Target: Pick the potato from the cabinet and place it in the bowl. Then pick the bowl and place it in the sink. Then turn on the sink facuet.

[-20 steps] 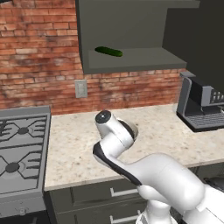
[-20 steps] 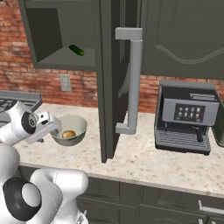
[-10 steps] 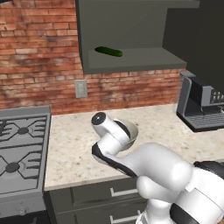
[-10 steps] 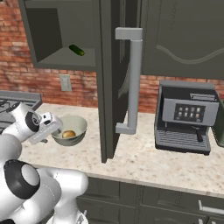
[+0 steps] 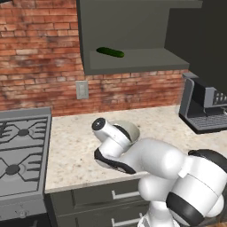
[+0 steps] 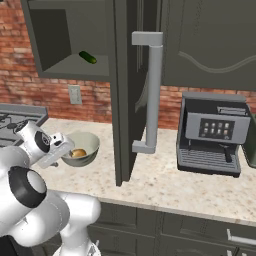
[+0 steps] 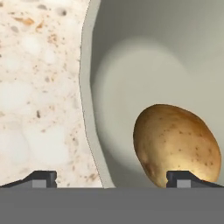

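Observation:
The pale grey-green bowl (image 6: 85, 148) stands on the speckled counter, partly hidden behind my arm in the left base view (image 5: 130, 131). Inside it lies the tan potato (image 6: 78, 153), large in the hand view (image 7: 176, 144). My gripper (image 7: 111, 179) is open and straddles the bowl's rim (image 7: 88, 109): one fingertip (image 7: 41, 178) is over the counter, the other (image 7: 183, 178) inside by the potato. From the right base view, the gripper (image 6: 62, 155) sits at the bowl's left edge. The dark cabinet (image 5: 133, 35) hangs above. The sink and faucet are out of view.
A green cucumber (image 5: 110, 52) lies on the cabinet shelf. The open cabinet door (image 6: 130, 90) with its grey handle juts out right of the bowl. A coffee machine (image 6: 212, 132) stands further right. A gas stove (image 5: 22, 150) lies to the left.
My arm has folded down and slightly left, bringing the hand lower at the bowl's rim. Bowl and potato have not moved.

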